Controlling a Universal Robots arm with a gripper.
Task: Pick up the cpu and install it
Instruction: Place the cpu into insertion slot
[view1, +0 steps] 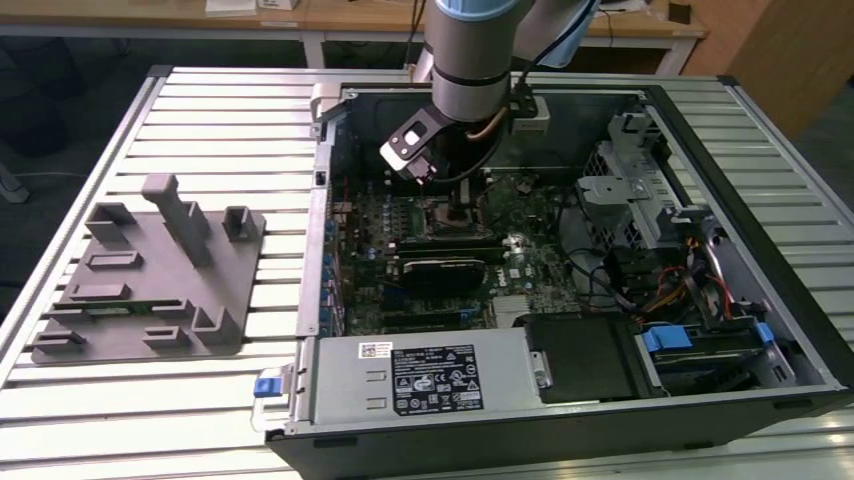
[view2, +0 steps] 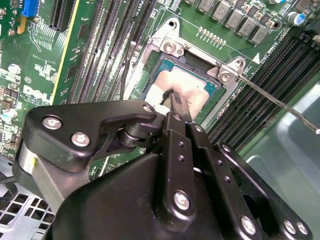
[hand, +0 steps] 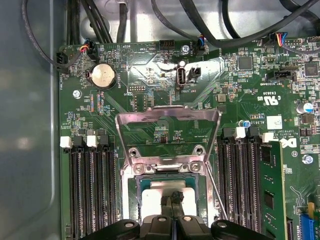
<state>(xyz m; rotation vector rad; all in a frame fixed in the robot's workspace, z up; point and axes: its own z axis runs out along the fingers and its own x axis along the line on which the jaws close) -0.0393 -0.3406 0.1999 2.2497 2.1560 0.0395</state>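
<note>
My claw (view2: 173, 98) is pinched shut, its tips seemingly touching the cpu (view2: 197, 89), which lies flat in the motherboard socket with the load plate (hand: 150, 112) standing open (hence my clear reach straight down). The open computer case (view1: 601, 430) lies on a slatted metal tabletop (view1: 200, 110), with a grey fixture tray (view1: 147, 290) beside it.

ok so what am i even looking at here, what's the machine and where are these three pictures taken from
It is a single robot arm reaching into an open computer case that lies on a slatted metal table; the exterior view shows this from off the arm. A grey plastic tray sits on the table at the exterior view's left. The two wrist views come from cameras on the arm, looking at the motherboard. There the pincer, tips together, sits at the cpu, which lies in its open socket.
</note>
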